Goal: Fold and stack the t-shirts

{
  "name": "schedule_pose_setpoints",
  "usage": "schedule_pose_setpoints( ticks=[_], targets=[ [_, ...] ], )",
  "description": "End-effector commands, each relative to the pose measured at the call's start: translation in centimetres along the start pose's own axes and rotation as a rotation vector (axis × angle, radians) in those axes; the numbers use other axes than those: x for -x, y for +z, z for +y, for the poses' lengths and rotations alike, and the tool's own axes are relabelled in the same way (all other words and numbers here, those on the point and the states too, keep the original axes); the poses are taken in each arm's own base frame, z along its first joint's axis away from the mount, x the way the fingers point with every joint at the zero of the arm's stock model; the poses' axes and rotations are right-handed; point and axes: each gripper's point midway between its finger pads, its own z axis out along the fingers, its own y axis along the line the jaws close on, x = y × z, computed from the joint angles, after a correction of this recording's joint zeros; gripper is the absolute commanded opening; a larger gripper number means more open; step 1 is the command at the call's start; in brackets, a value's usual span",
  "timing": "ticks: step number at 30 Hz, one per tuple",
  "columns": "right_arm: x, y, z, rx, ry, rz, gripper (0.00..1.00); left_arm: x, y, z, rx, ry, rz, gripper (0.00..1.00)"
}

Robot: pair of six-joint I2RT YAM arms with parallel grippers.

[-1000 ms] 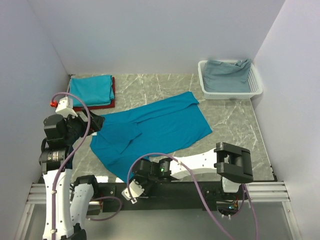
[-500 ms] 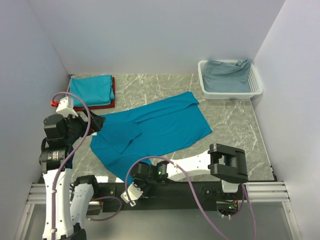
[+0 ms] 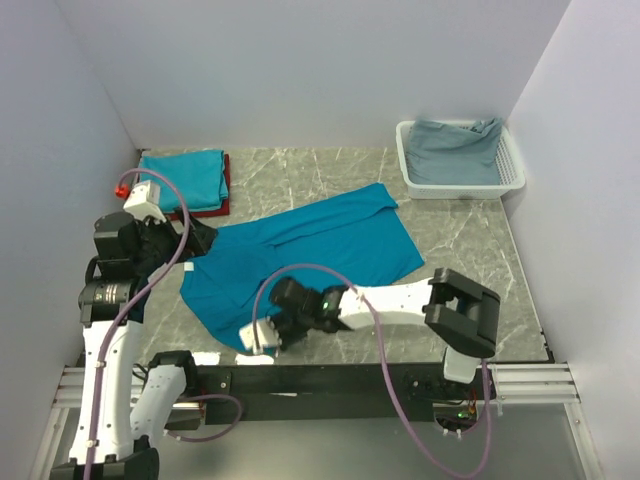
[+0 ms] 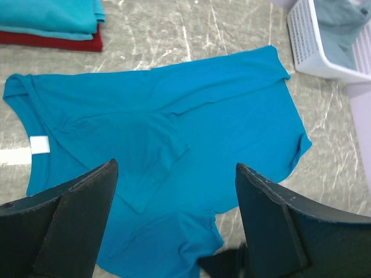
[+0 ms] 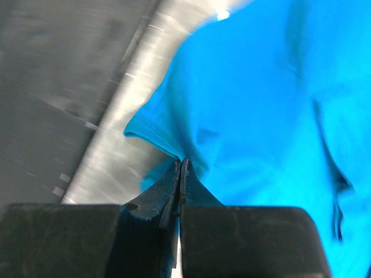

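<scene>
Marble surface (image 3: pixel 460 240) is carrying the teal shirt (image 3: pixel 330 245), spread at centre. Right tool (image 5: pixel 181 168) is pinching its near hem; left tool (image 4: pixel 175 168) is hanging wide open above. Folding step, seemingly; next: lifting hem across.

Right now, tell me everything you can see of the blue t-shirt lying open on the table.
The blue t-shirt is soft teal cloth, spread diagonally across the middle of the grey marbled table, mostly flat with some creases. One sleeve is folded in over the body, and a small white label shows at the neck. The right gripper is shut on its near edge, puckering the cloth.
</scene>
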Motion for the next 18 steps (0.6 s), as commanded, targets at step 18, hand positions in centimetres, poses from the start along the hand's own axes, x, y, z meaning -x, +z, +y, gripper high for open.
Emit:
schedule_pose_setpoints(
  ticks=[18],
  targets=[
    [1.6, -6.6, -7.7, 0.148, 0.585, -0.454, 0.0, -2.0, 0.3, -6.7, -0.424, 0.493, -0.071, 0.84]
  ],
)
